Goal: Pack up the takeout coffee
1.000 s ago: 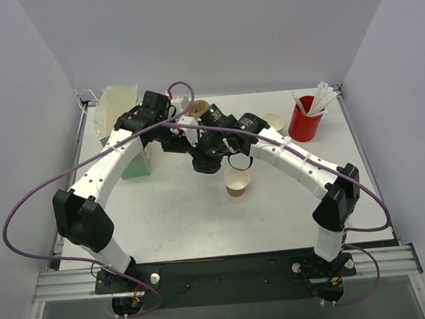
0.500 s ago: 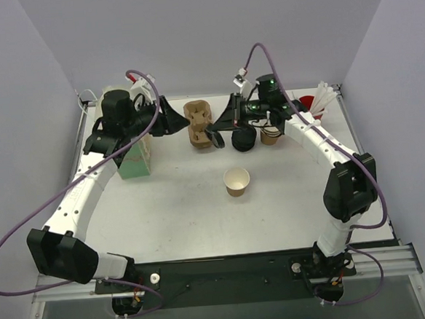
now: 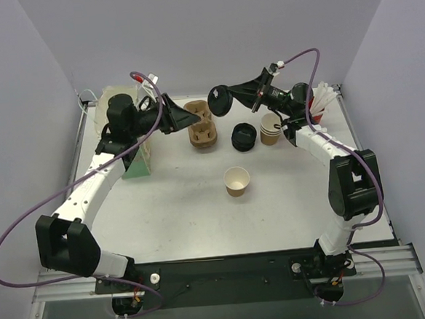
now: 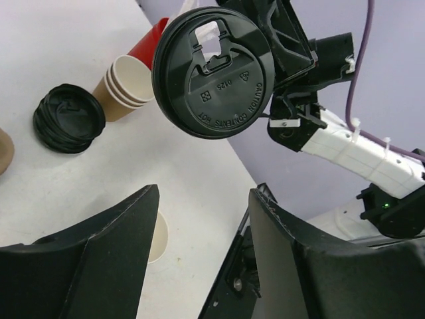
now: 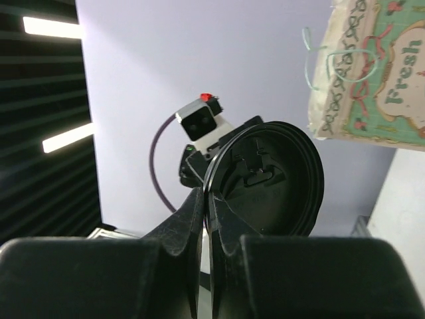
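the kraft paper cup (image 3: 236,180) stands upright and uncovered near the centre of the table (image 3: 165,206), at 6 o'clock from the stack of black lids (image 3: 244,137) and well apart from both arms. in the left wrist view its pale interior (image 4: 158,234) shows just beside the left finger. the black lid (image 3: 217,101) is off the cup, raised above the table toward 12 o'clock. the right gripper (image 3: 228,99) pinches it by the rim, with the lid standing on edge. the right wrist view shows both fingers pressed onto the rim at the gripper tip (image 5: 207,203), with the lid's hollow underside (image 5: 269,179) facing that camera. the left wrist view shows the lid's embossed top face (image 4: 216,70). the left gripper (image 3: 192,118) points toward 3 o'clock with its jaws spread and nothing between them (image 4: 202,199). from overhead its tips overlap the 9 o'clock edge of the cardboard cup carrier (image 3: 203,125); contact cannot be determined. the carrier sits at 12 o'clock on the table. the stack of tan cups (image 3: 271,128) stands just beside the lid stack, at its 2 o'clock. the red cup (image 3: 312,107) holding white sticks (image 3: 324,93) occupies the 2 o'clock corner. the green-printed bag (image 3: 134,161) stands at 10 o'clock, under the left arm.
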### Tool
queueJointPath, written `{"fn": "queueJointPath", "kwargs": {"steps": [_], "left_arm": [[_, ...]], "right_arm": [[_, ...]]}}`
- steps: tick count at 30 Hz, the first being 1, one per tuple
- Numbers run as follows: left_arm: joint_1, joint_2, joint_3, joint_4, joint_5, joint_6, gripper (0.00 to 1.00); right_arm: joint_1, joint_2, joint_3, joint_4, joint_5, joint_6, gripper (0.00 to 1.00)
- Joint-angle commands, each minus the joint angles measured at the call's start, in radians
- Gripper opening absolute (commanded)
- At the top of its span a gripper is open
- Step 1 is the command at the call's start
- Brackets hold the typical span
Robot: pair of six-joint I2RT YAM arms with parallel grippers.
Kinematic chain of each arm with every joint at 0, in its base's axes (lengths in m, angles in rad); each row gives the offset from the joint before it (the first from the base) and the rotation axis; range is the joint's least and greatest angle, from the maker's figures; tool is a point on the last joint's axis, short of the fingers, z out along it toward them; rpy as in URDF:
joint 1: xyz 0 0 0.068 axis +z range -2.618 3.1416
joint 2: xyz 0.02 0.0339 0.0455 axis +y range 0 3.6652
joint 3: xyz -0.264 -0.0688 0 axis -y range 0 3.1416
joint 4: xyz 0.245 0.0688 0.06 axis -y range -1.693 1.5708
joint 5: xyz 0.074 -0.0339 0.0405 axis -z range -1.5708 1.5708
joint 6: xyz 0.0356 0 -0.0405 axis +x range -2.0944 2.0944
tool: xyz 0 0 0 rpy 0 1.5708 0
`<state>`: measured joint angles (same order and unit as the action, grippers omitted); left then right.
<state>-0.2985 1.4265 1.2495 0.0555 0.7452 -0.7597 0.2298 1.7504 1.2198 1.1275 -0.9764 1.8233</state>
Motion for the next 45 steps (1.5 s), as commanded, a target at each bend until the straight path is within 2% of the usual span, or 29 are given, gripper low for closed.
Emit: {"fn": "queueJointPath", "kwargs": {"steps": [1, 6, 13, 35, 39, 45], "left_arm": [[-0.010, 0.026, -0.013, 0.245, 0.042, -0.185, 0.67], [-0.053, 0.075, -0.010, 0.397, -0.012, -0.311, 0.67], [-0.088, 0.110, -0.041, 0.475, -0.109, -0.409, 0.67], [-0.149, 0.183, -0.062, 0.595, -0.274, -0.616, 0.70], [-0.148, 0.195, -0.084, 0.702, -0.294, -0.684, 0.68], [-0.148, 0.184, -0.099, 0.728, -0.320, -0.696, 0.62]], "right_arm": [[0.006, 0.008, -0.013, 0.497, 0.056, 0.212, 0.00], [0.009, 0.000, -0.025, 0.517, 0.084, 0.223, 0.00], [0.008, -0.002, -0.039, 0.537, 0.128, 0.249, 0.00], [0.051, -0.017, -0.049, 0.532, 0.186, 0.226, 0.00], [0.065, -0.014, -0.065, 0.538, 0.191, 0.223, 0.00], [0.069, -0.028, -0.098, 0.540, 0.196, 0.208, 0.00]]}}
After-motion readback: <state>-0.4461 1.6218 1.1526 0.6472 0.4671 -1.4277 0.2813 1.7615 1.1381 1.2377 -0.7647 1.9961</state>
